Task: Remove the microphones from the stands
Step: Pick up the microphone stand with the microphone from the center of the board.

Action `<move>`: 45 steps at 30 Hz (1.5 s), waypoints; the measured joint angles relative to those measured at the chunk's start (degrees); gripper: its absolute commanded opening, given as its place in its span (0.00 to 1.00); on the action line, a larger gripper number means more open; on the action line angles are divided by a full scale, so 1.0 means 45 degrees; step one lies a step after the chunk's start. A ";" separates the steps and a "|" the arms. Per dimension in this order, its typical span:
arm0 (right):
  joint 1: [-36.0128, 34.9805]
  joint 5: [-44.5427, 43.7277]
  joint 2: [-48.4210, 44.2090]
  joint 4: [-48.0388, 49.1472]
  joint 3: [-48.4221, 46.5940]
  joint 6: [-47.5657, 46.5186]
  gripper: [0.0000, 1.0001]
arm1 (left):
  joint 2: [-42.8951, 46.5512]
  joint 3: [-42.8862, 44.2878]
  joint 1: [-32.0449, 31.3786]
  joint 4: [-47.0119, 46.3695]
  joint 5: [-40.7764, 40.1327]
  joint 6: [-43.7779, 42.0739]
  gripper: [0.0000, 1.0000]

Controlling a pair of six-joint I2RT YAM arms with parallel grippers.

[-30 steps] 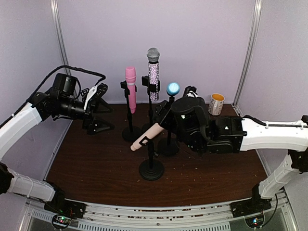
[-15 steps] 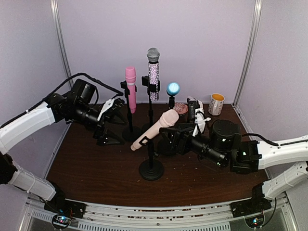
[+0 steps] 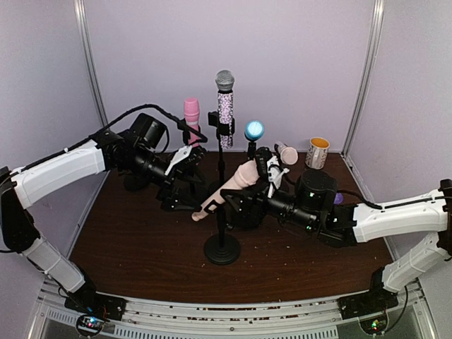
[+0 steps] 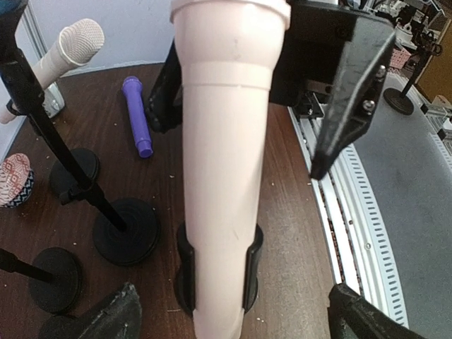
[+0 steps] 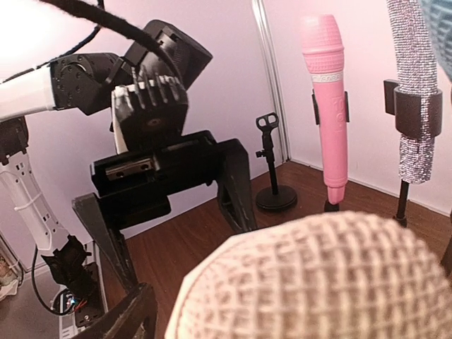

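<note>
A pale peach microphone (image 3: 227,188) sits tilted in the black clip (image 4: 217,272) of a stand with a round base (image 3: 222,249). My left gripper (image 3: 188,186) is open at the microphone's lower end. In the left wrist view its fingers (image 4: 106,318) stand wide on either side of the handle (image 4: 222,155), not touching it. My right gripper (image 3: 247,189) is open at the head end. It shows in the left wrist view (image 4: 234,145) straddling the upper body. The mesh head (image 5: 311,282) fills the bottom of the right wrist view, with one finger (image 5: 131,311) beside it.
Behind stand a pink microphone (image 3: 191,113), a glitter microphone (image 3: 225,106) and a blue-headed one (image 3: 254,130), each on its own stand. A mug (image 3: 317,152) is at the back right. A purple microphone (image 4: 135,116) lies on the table. An empty stand (image 5: 272,169) is near the left wall.
My left gripper has moved right to the microphone's lower end. My right gripper has swung in and now straddles the head end. The microphone has stayed in its clip.
</note>
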State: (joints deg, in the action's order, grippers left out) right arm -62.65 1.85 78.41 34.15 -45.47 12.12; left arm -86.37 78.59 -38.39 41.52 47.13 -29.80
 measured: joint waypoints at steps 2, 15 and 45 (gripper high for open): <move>0.0005 0.0374 0.0369 0.0680 0.0010 -0.0029 0.69 | -0.0296 0.0015 -0.0058 -0.0015 -0.0073 -0.0005 0.91; -0.0199 0.0758 0.0675 0.4381 0.1273 0.0612 0.60 | -0.0758 0.0063 -0.0068 -0.0248 -0.0432 -0.0024 0.88; -0.3366 -0.7776 0.3959 0.3439 -0.2506 -0.4095 0.00 | 0.3847 -0.4614 0.0753 -0.3249 -0.3181 0.5931 0.81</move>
State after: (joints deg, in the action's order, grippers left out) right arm -77.80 -33.15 96.23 49.63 -56.75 -6.31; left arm -69.06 57.82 -35.00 26.89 32.82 -3.11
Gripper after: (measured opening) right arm 0.360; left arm 0.839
